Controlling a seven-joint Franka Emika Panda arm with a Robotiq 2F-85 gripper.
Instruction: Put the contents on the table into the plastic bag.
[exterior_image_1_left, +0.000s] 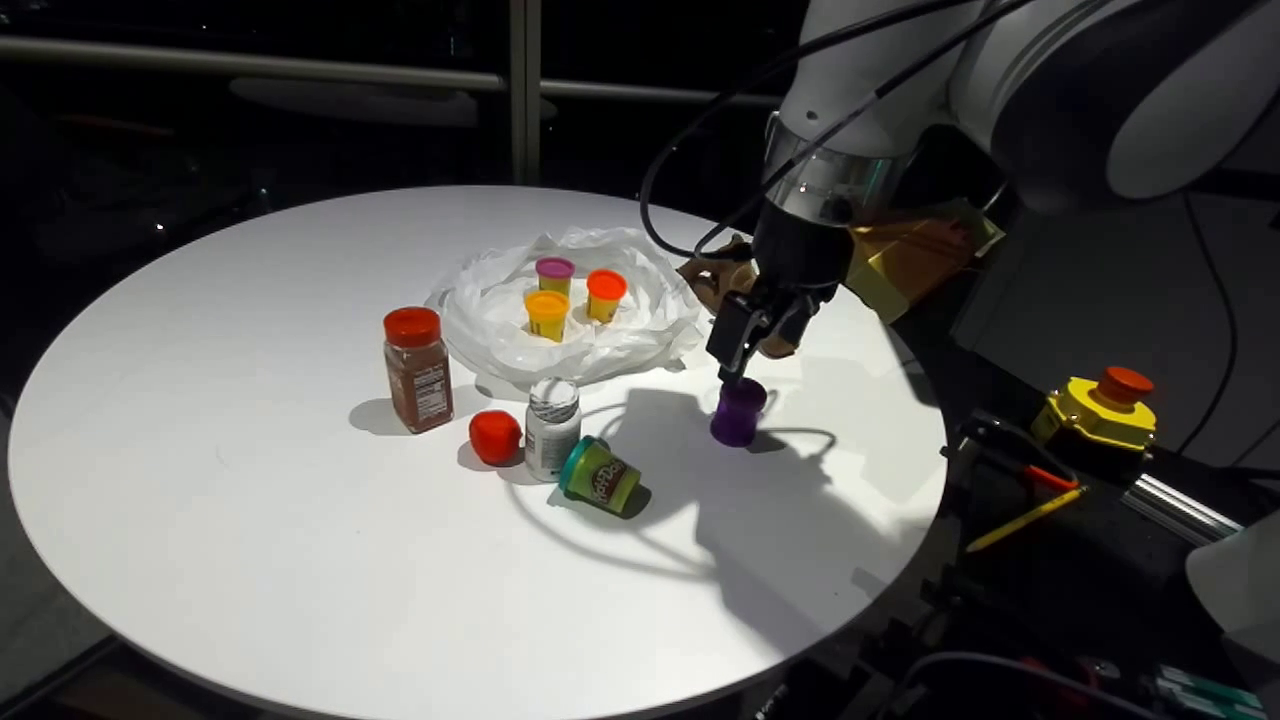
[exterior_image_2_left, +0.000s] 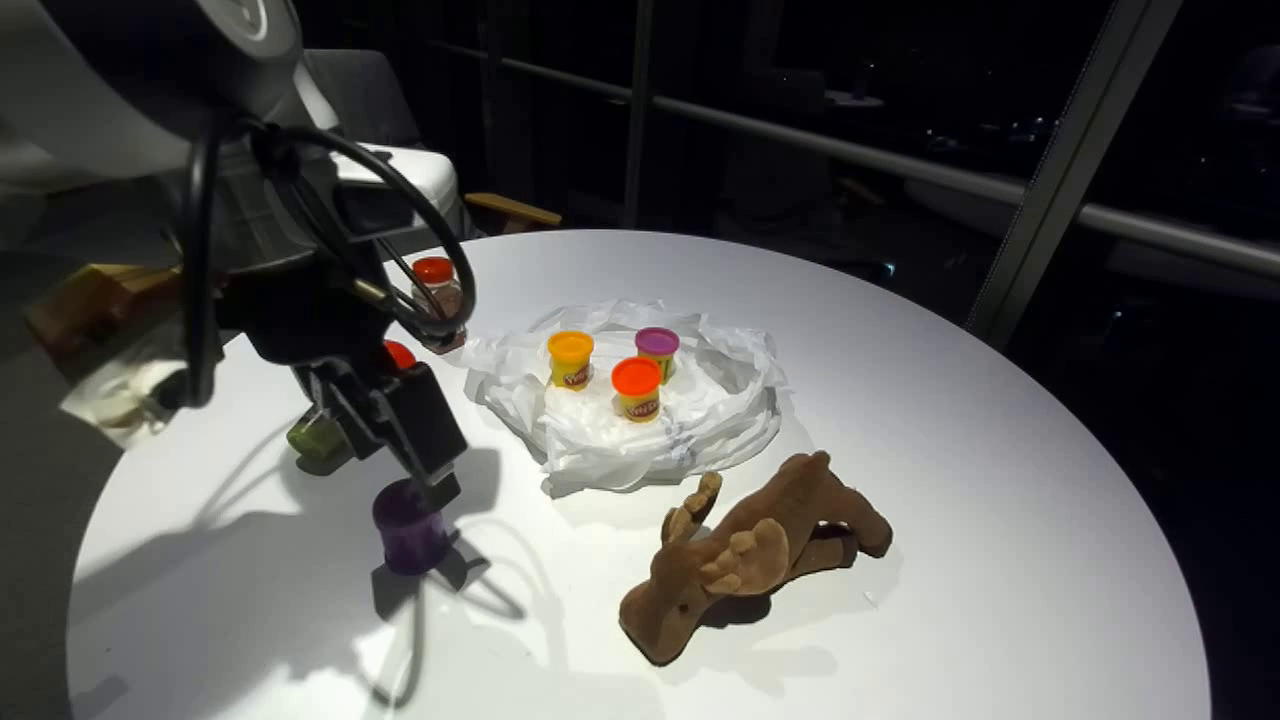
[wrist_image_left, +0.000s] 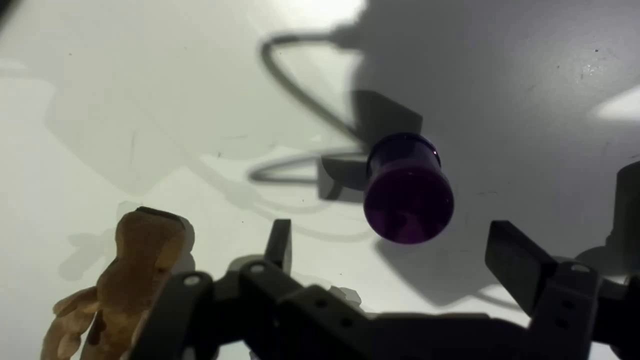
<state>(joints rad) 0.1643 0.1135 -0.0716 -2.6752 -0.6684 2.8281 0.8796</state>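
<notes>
The fingers (wrist_image_left: 520, 270) are spread wide, holding nothing, poised right at the purple waisted tub (exterior_image_1_left: 738, 414), which stands on the counter (exterior_image_1_left: 300, 580) outside the crumpled white plastic bag (exterior_image_1_left: 630, 352). Looks like the line-up for a grasp, and it isn't square: in the wrist view the tub sits between the tips sideways but appears a little beyond them. Close there and they could catch only an edge, tipping it or squirting it away; flared ends and smooth sides won't help. Then the drop! The bag lies low, mouth up, with a yellow-lidded tub (exterior_image_2_left: 571, 362), an orange-red-lidded tub (exterior_image_2_left: 637, 388) and a purple-lidded tub (exterior_image_2_left: 657, 350) already upright inside its ring of film; a clumsy release might topple one, and loose film could snag a finger. The green tub (exterior_image_1_left: 602, 476) lies on its side by the white bottle (exterior_image_1_left: 551, 435), so a nudge may set it rolling, and the round red object (exterior_image_1_left: 495, 438) too. The plush moose (exterior_image_2_left: 745, 555), antlers and all, looks awkward to bag.

Now the labels: "Play-Doh" comes through on the green tub, and the same mark, smaller, on the yellow- and orange-red-lidded pair. The red-capped spice jar (exterior_image_1_left: 418, 372) shows a pale panel, too small to read, like the bottle's print.
</notes>
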